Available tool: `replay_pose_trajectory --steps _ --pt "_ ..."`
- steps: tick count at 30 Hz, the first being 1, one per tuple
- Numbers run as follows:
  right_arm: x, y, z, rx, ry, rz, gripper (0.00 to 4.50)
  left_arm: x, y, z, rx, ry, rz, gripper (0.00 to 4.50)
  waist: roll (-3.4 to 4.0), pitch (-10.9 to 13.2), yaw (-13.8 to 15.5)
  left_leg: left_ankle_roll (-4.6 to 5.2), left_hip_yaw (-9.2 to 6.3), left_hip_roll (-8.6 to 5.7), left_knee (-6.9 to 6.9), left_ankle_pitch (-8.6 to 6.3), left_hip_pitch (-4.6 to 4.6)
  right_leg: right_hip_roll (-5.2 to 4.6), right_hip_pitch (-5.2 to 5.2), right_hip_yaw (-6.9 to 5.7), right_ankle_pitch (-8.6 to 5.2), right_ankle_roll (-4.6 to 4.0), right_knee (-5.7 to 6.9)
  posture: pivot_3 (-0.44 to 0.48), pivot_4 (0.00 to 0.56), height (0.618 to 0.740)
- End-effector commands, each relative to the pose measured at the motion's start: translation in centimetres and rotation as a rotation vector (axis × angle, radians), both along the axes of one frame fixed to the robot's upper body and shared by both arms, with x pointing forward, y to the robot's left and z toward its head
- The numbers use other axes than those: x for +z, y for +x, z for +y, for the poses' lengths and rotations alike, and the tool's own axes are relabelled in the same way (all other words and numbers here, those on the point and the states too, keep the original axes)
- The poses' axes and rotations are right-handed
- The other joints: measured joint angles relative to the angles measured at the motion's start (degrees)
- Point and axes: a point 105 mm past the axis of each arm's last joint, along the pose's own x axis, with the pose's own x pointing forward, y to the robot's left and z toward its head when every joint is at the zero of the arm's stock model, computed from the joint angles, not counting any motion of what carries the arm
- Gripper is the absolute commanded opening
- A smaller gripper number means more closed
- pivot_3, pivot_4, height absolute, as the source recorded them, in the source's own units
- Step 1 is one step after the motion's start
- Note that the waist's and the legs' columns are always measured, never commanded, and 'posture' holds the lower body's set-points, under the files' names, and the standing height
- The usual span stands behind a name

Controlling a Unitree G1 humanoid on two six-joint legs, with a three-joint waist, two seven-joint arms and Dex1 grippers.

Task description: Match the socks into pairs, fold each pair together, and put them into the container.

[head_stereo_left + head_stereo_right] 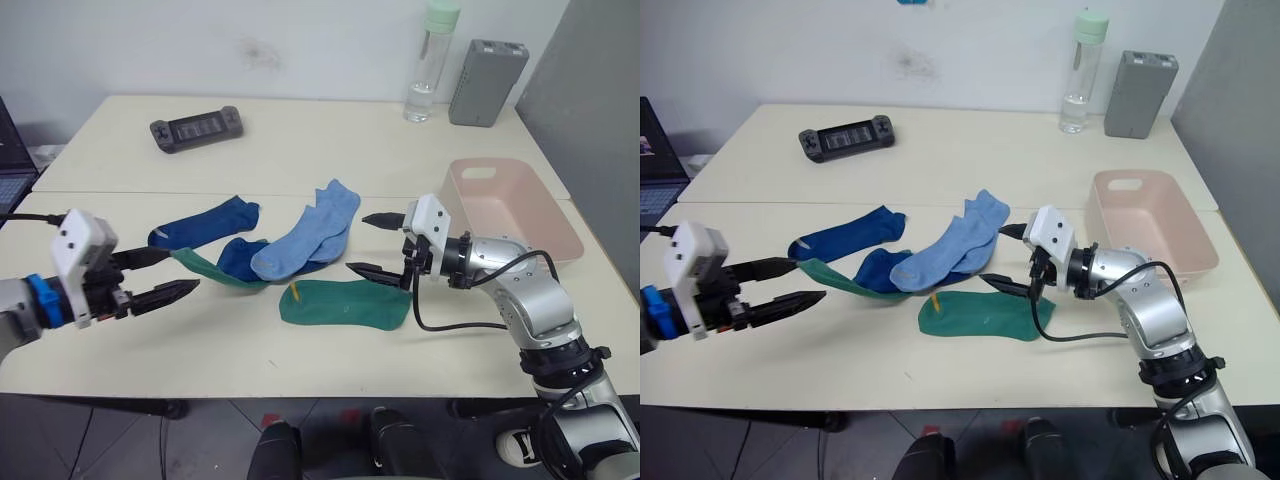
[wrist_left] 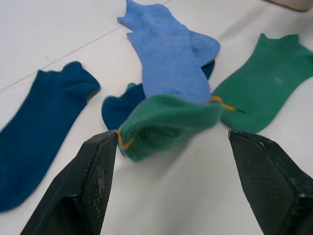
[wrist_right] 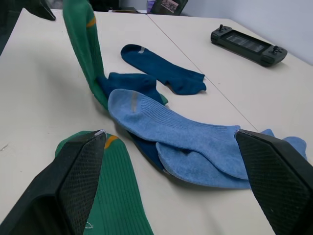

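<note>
The left gripper (image 1: 165,277) gapes beside a lifted green sock (image 1: 205,268); the right gripper (image 1: 377,244) hovers wide open, empty, over the flat green sock (image 1: 345,304).

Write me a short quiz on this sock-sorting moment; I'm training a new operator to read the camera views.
1. True or false: the pink container already holds a sock.
2. Which sock lies closest to the right gripper? A) the flat green sock B) a navy one C) a red one
3. Fill in: the fingers of the left gripper and the right gripper are both ___.

Key: 1 false; 2 A; 3 open.
</note>
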Motion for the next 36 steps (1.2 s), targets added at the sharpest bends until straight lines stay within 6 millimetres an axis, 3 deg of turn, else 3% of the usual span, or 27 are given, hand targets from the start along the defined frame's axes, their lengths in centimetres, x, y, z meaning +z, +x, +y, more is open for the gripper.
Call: replay_pose_trajectory --steps 1,5,9,19,25,31,36 --pt "1.5 -1.1 1.3 0.068 -0.022 -0.101 4.50 -0.1 1.2 -1.2 -0.022 -0.001 -0.055 3.76 0.00 0.0 0.0 0.00 -0.01 0.00 0.00 0.00 -0.02 0.01 -0.02 -0.01 0.12 -0.21 0.00 0.000 0.150 0.740" --pt "1.5 -1.4 1.5 0.077 -0.025 -0.104 4.50 0.3 1.3 -1.0 -0.035 0.025 -0.045 3.76 -0.02 0.0 0.1 0.00 -0.05 0.01 0.02 0.00 -0.08 0.02 -0.03 -0.02 0.11 -0.19 0.00 0.000 0.150 0.740" --pt "1.2 -1.4 1.1 0.066 -0.029 -0.094 4.50 2.3 0.5 1.2 -0.008 0.026 -0.039 3.76 -0.01 0.0 0.0 0.00 -0.05 0.02 0.02 0.00 -0.06 0.02 -0.04 -0.03 -0.04 0.05 0.00 0.000 0.150 0.740" --pt "1.1 -1.1 1.4 0.070 -0.012 -0.091 4.50 3.9 1.2 4.3 0.066 0.091 -0.096 3.76 0.00 0.0 0.1 0.00 -0.05 0.02 0.02 0.00 -0.05 0.02 -0.03 -0.06 -0.06 0.04 0.01 0.000 0.150 0.740" --pt "1.2 -0.9 1.7 0.071 -0.002 -0.094 4.50 3.1 3.4 1.7 0.006 0.059 -0.139 3.76 0.00 0.0 0.7 0.00 -0.05 0.00 0.05 0.00 -0.06 0.02 0.00 -0.06 -0.05 0.03 0.01 0.000 0.150 0.740" --pt "1.3 -1.0 1.7 0.064 0.001 -0.094 4.50 -1.1 6.5 -0.1 -0.002 0.040 -0.078 3.76 0.00 0.0 0.5 0.00 -0.07 0.00 0.07 0.00 -0.06 0.06 0.02 -0.06 0.11 -0.21 0.04 0.000 0.150 0.740" --pt "1.3 -1.1 1.5 0.054 0.001 -0.094 4.50 -3.3 8.3 -1.1 -0.004 0.051 -0.051 3.76 -0.01 0.0 0.4 0.01 -0.11 0.00 0.08 0.00 -0.08 0.08 0.02 -0.06 0.12 -0.22 0.05 0.000 0.150 0.740"
